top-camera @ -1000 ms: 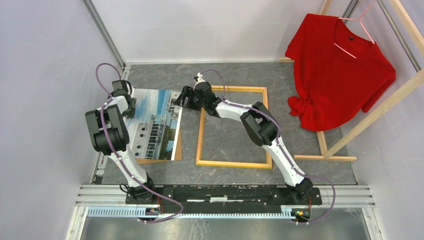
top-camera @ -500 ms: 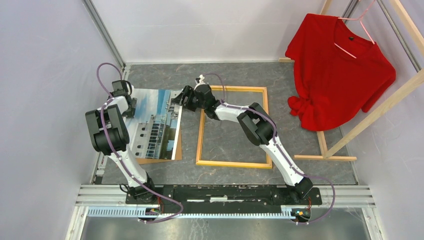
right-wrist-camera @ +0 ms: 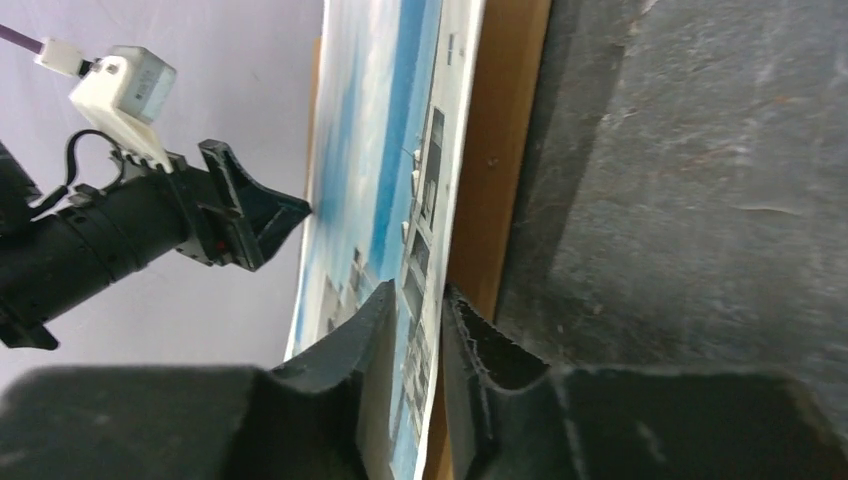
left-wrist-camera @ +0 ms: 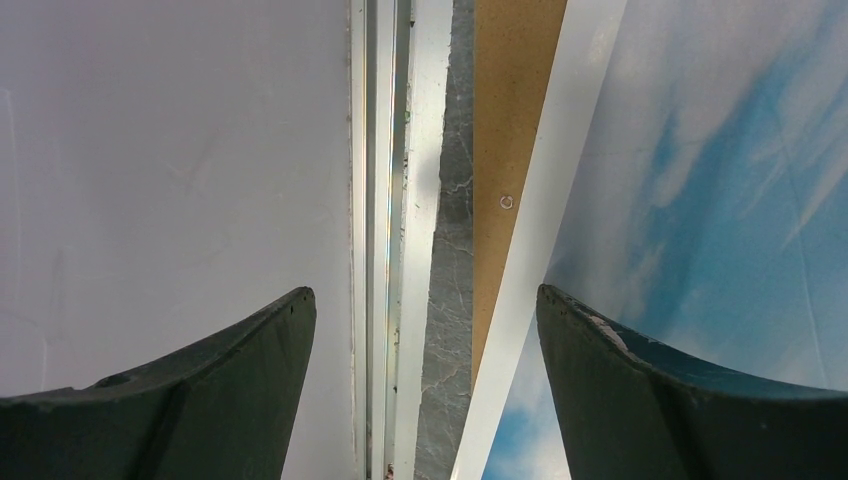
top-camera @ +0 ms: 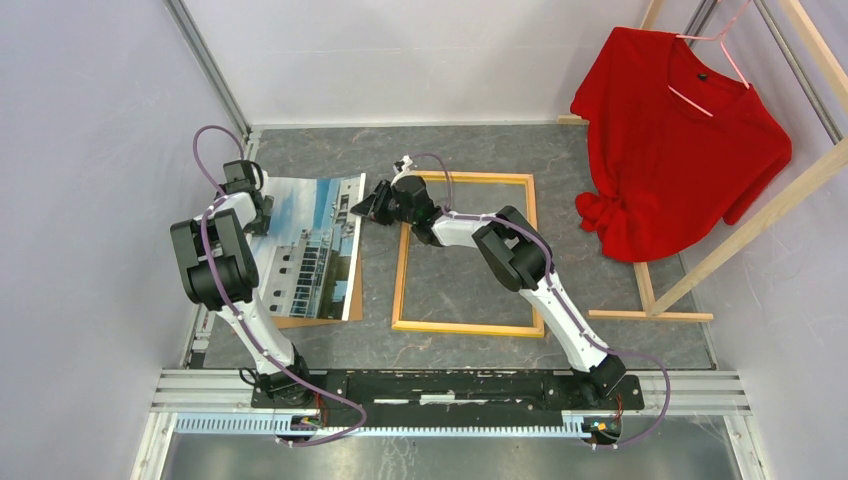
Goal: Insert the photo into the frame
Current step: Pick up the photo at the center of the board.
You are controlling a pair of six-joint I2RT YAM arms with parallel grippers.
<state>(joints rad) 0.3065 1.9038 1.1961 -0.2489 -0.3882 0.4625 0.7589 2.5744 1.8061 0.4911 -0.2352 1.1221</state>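
My left gripper [left-wrist-camera: 425,292] stands wide open and holds nothing. One finger is over the white side wall and the other is over the left margin of the photo [top-camera: 310,245], up near its far corner. The photo lies picture side up on the left part of the table [top-camera: 470,150], sky at the far end and white buildings toward me. It rests on a brown backing panel [top-camera: 300,322] that shows along its near and right edges. My right gripper [right-wrist-camera: 418,290] reaches in from the right, fingers drawn nearly together. The photo's right border sits between them, so I read that as a pinch on the paper edge near the far right corner. Just right of it the frame [top-camera: 402,270] lies flat, its light wood side showing, with bare table inside it, apart from the photo. At the far right a red shirt [top-camera: 680,130] hangs from a hanger on a wooden rack [top-camera: 760,225].
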